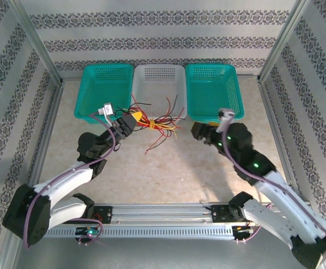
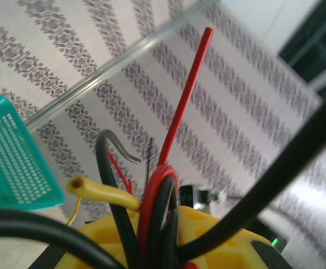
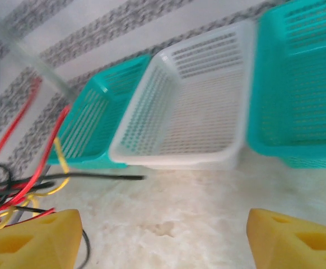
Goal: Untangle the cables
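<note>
The cables (image 1: 154, 123) are a tangle of thin red, black and yellow strands in front of the white basket, with loose ends fanning to the right and toward me. My left gripper (image 1: 134, 119) is shut on the tangle's left side. In the left wrist view, red, black and yellow cables (image 2: 162, 190) are pinched between the yellow fingers of the left gripper (image 2: 168, 230), and one red end sticks straight up. My right gripper (image 1: 196, 130) hovers to the right of the tangle. In its own view the right gripper (image 3: 163, 241) is wide open and empty, with the cables (image 3: 17, 188) to its left.
Three baskets stand in a row at the back: a teal basket (image 1: 104, 89) on the left, a white basket (image 1: 158, 89) in the middle and a teal basket (image 1: 213, 89) on the right. Patterned walls and metal frame posts enclose the pale table (image 1: 168, 174).
</note>
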Controlling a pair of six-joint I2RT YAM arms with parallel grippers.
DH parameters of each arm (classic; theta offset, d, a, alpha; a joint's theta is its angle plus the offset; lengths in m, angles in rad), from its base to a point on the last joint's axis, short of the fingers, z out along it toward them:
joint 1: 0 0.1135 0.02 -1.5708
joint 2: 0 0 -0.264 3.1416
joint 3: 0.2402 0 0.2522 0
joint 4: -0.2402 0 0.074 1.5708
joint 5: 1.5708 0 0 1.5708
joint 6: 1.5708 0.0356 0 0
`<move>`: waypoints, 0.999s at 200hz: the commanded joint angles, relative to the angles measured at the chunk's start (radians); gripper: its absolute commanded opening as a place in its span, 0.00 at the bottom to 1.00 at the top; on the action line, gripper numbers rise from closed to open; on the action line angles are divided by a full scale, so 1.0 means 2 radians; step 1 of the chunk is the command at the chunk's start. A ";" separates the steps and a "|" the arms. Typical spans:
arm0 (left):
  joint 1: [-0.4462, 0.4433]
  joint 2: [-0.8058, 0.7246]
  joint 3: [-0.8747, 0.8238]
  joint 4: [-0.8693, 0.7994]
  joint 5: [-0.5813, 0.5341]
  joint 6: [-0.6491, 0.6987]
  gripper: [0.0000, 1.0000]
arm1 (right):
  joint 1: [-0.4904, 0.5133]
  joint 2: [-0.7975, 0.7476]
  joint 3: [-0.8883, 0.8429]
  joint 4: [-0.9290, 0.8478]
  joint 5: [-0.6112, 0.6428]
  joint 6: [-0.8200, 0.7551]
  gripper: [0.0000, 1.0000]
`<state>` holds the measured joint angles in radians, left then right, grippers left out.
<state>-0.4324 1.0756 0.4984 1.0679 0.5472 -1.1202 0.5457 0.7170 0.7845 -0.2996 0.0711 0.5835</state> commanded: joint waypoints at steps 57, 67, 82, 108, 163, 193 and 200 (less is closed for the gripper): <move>-0.004 0.019 0.133 -0.192 0.306 0.267 0.00 | -0.105 0.139 0.220 -0.150 -0.314 -0.010 0.70; -0.004 0.021 0.139 -0.201 0.319 0.284 0.00 | -0.113 0.170 0.240 -0.142 -0.354 -0.004 0.69; -0.003 0.020 0.144 -0.220 0.335 0.321 0.00 | -0.124 0.217 0.257 -0.128 -0.417 0.011 0.66; -0.005 0.002 0.149 -0.336 0.323 0.476 0.00 | -0.119 0.297 0.257 -0.098 -0.480 0.043 0.54; -0.084 -0.051 0.054 -0.386 -0.023 0.923 0.00 | -0.099 0.337 0.247 -0.134 -0.415 0.006 0.42; -0.125 -0.032 0.027 -0.322 -0.086 1.041 0.00 | -0.088 0.337 0.277 -0.173 -0.382 -0.015 0.40; -0.136 -0.025 0.030 -0.336 -0.095 1.079 0.00 | -0.080 0.337 0.290 -0.185 -0.369 -0.025 0.40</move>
<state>-0.6350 1.0050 0.5461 0.3061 0.5282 0.6621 0.3523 1.4090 1.2881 -0.5865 -0.7399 0.6014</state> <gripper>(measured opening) 0.155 0.404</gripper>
